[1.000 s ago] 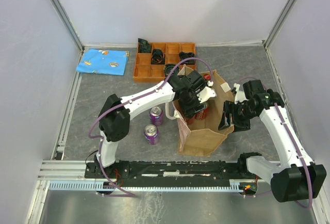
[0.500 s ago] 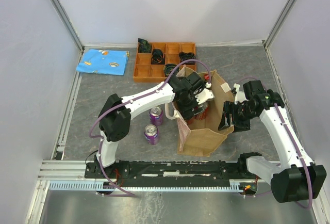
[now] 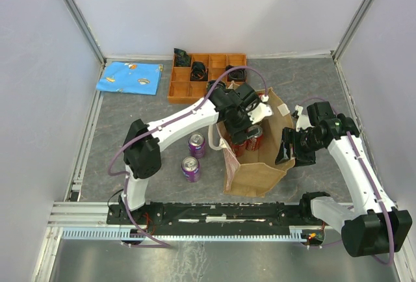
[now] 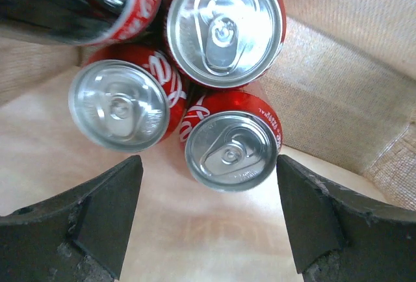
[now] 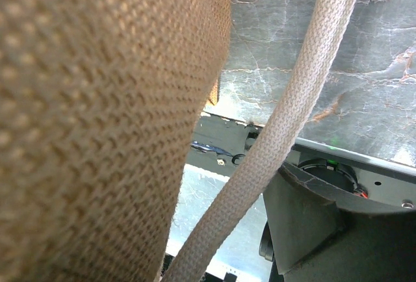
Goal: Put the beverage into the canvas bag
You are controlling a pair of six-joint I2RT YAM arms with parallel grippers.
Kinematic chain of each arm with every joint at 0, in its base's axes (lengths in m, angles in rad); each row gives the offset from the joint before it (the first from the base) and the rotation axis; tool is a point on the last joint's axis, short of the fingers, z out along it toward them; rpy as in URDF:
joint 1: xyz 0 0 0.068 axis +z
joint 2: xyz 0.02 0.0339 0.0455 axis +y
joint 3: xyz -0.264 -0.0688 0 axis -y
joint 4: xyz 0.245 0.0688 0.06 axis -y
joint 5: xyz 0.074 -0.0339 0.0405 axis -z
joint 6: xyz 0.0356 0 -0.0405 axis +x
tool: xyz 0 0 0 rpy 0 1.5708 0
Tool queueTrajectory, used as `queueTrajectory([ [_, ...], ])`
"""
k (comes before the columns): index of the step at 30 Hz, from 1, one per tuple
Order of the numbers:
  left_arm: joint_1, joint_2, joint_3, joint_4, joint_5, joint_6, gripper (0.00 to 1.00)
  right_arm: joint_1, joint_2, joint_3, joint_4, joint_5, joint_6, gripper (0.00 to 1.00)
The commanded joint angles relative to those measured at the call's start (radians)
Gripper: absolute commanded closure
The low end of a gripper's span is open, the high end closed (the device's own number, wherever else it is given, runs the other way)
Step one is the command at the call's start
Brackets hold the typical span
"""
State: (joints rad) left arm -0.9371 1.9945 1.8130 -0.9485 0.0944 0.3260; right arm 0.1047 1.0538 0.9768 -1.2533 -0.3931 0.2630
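**Left arm.** My left jaws were spread and empty. Their fingers pointed down at a slant into the bag, one on each side of the near red can, and touched neither the can nor the canvas. That can stood upright on the bag's floor, packed against the left can and the far can. A dark, red-labelled container lay beyond them; I could not tell whether it was a bottle or a can. I judged the tight cluster deliberate: each can braces its neighbours, so none tips on the soft floor. The wide spread gave clearance for lifting straight out past the tops.

**Right arm.** My right jaws sat at the bag's right wall. Only one finger showed, behind the canvas and a handle, so I could not tell whether they pinched the cloth. Their place suggested a holding role: keeping the mouth open and the limp wall upright.

**Surroundings.** The bag stood open-mouthed on the table between my arms. The far purple can and the near purple can stood upright just left of it, outside, and I judged these the drinks not yet bagged.
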Motion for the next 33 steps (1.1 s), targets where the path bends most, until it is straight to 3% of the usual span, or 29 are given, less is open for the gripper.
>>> queueTrajectory([
  [1,0.009,-0.101,0.106,-0.010,-0.008,-0.045,0.11,0.004,-0.010,-0.013,-0.034,-0.010,0.000,0.27],
  [7,0.015,-0.156,0.166,0.000,-0.013,-0.109,0.11,0.004,-0.004,-0.010,-0.036,-0.013,-0.006,0.27],
  [11,0.111,-0.293,0.108,0.241,0.050,-0.280,0.14,0.004,-0.009,-0.012,-0.035,-0.014,-0.004,0.27],
  [13,0.167,-0.320,0.143,0.280,0.030,-0.313,0.14,0.003,-0.010,-0.011,-0.037,-0.015,-0.005,0.27],
  [18,0.403,-0.381,0.112,0.191,-0.017,-0.374,0.14,0.004,-0.007,0.000,-0.047,-0.019,-0.013,0.27],
  [26,0.747,-0.599,-0.215,-0.023,-0.010,-0.398,0.10,0.004,-0.026,-0.007,-0.044,-0.013,-0.008,0.27],
  [30,0.834,-0.669,-0.407,-0.145,0.064,-0.299,0.12,0.004,-0.020,-0.008,-0.041,-0.022,-0.013,0.27],
  [33,0.840,-0.727,-0.489,-0.174,0.086,-0.220,0.11,0.005,-0.020,-0.013,-0.037,-0.028,-0.013,0.27],
])
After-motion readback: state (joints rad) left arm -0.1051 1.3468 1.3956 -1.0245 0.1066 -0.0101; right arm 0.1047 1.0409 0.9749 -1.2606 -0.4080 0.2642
